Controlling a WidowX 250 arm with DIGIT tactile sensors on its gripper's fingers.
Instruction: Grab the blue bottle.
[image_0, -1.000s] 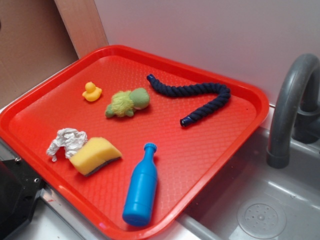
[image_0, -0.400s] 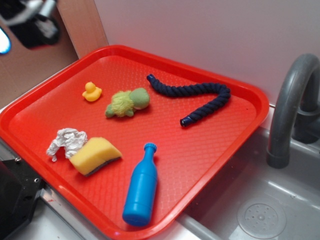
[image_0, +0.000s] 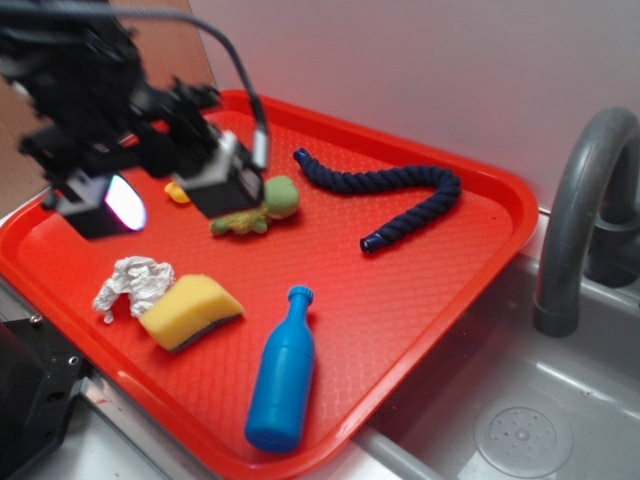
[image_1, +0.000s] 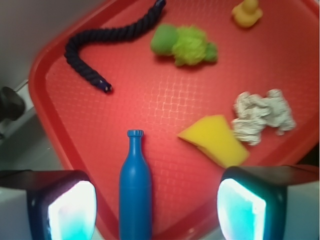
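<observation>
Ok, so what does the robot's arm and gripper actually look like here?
The arm is black and boxy, with a black cable looping over it. The gripper has two chunky dark fingers with pale, glossy pads that look white to cyan. No markings are legible.

Six items are counted on one red tray (image_0: 480, 215): one blue bottle (image_0: 283, 378), one yellow sponge (image_0: 188, 311), one crumpled foil wad (image_0: 132, 283). Also counted: one navy rope (image_0: 385, 192), one green plush toy (image_0: 272, 203), one yellow duck (image_1: 247, 12).
</observation>
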